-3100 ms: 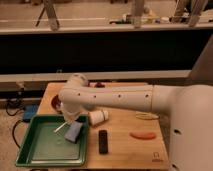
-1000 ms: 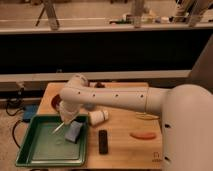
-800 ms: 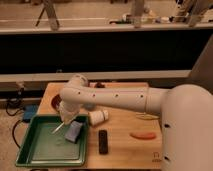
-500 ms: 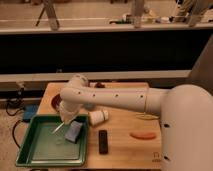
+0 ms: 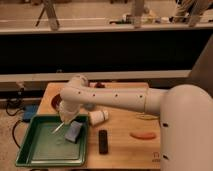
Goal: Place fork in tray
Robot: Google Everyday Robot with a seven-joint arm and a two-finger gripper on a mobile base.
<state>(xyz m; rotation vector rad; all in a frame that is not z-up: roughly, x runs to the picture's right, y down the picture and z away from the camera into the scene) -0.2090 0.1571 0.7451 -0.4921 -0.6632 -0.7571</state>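
The green tray (image 5: 35, 150) lies at the table's front left. My gripper (image 5: 65, 121) hangs at the end of the white arm (image 5: 115, 100), over the tray's back right part. It is shut on the fork (image 5: 58, 128), a thin pale utensil that slants down and to the left from the gripper, just above the tray floor. A blue-grey block (image 5: 73, 132) lies in the tray right beside the gripper.
On the wooden table (image 5: 125, 150) to the right of the tray are a white cup on its side (image 5: 99, 116), a black bar (image 5: 103, 141), an orange carrot-like piece (image 5: 142, 135) and a yellowish flat piece (image 5: 146, 117). A red item (image 5: 56, 102) sits behind the tray.
The gripper with the fork has shifted only slightly over the tray's back right part. Nothing else has moved.
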